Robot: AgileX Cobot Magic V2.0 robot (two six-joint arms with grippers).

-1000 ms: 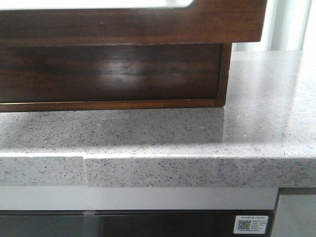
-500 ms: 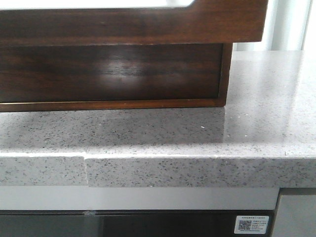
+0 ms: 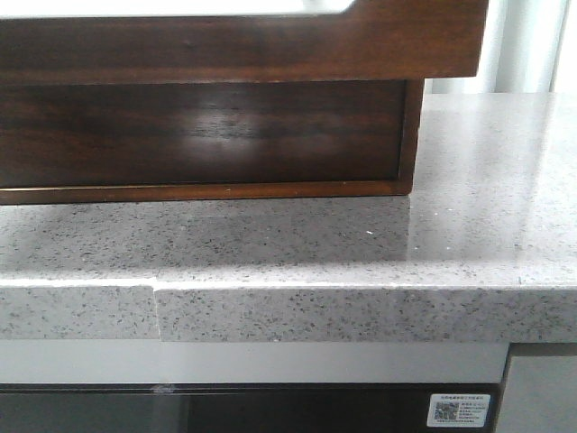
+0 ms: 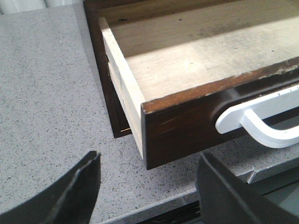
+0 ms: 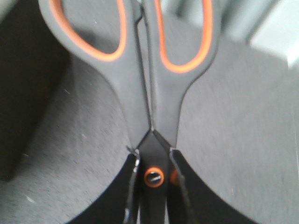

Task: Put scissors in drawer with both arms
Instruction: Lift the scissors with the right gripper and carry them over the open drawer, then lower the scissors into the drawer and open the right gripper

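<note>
Right gripper [image 5: 153,182] clenched on grey, orange-lined scissors [image 5: 145,88] at the pivot, handle loops pointing away beyond the fingertips; left gripper [image 4: 149,186] spread wide, hovering over speckled grey stone countertop [image 4: 46,102], glossy dark-brown drawer [image 4: 187,60] pulled open just ahead, pale wood floor bare.

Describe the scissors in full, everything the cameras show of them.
The scissors show only in the right wrist view. Two dark grey handle loops, lined inside with orange, look like plastic or rubber. The handles lie closed together and narrow to a pivot screw ringed in orange. The right claw is clamped on them at that pivot, one finger on each side. The blades are hidden beyond the claw. The scissors hang over the grey speckled counter, handles pointing away from the claw.
</note>
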